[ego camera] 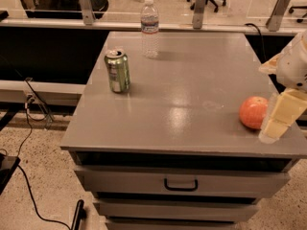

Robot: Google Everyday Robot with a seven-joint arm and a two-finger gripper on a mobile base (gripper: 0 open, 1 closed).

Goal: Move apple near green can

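Note:
The orange-red apple (253, 112) sits on the grey cabinet top (192, 95) near its front right corner. The green can (117, 71) stands upright on the left side of the top, far from the apple. My gripper (277, 121) comes in from the right edge of the view and hangs higher than the apple, on its right side, overlapping its edge in the view. The arm's pale body (292, 66) is above it.
A clear plastic water bottle (149, 28) stands at the back of the top, behind and right of the can. Drawers (181, 183) are under the top. A railing and office chairs lie behind. Cables run on the floor at left.

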